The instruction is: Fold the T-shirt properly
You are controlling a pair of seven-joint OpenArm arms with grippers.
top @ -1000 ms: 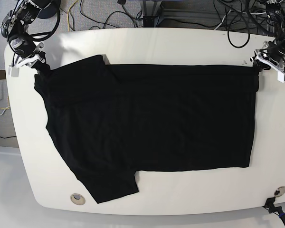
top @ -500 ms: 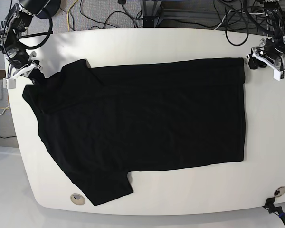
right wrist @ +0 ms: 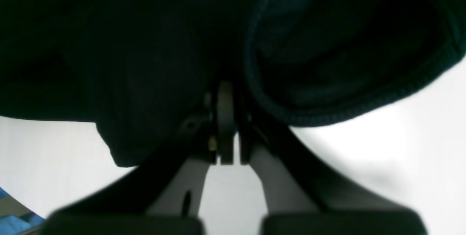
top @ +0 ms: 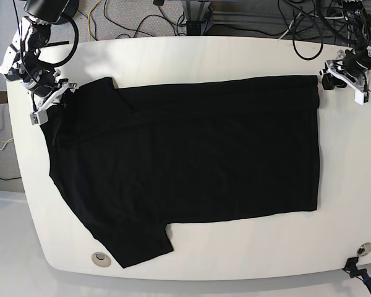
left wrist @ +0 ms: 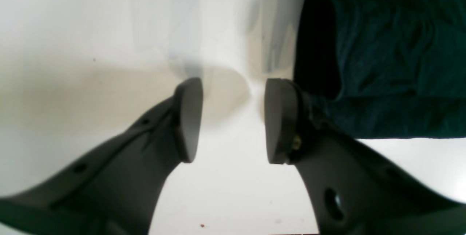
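Right now, operator, reading the base view from its left edge, you meet your right tool [top: 49, 102] first, clamped on the T-shirt [top: 191, 154] at its far left corner, by the upper sleeve. Your right wrist view confirms it: the pads [right wrist: 225, 118] are pressed together with black cloth [right wrist: 145, 46] bunched over and around them, and a stitched hem [right wrist: 364, 100] curls just beside them over the white surface [right wrist: 400, 155].

Next comes the T-shirt itself. It lies spread flat across the surface [top: 235, 55], covering most of its width. One sleeve points toward the far left corner near your right tool; the other sleeve reaches toward the near edge, close to a round hole [top: 101, 258] in the surface. The body runs to the right and ends in a fairly straight edge. No print shows on the side facing up.

Finally, at the T-shirt's far right corner, you have your left tool [top: 324, 79]. Its jaws stand apart and nothing sits between them; the left wrist view shows bare white surface [left wrist: 109, 27] in the gap, with the T-shirt's corner [left wrist: 382, 64] just beside one fingertip [left wrist: 278, 118], lying flat. Whether that fingertip touches the cloth you cannot tell.
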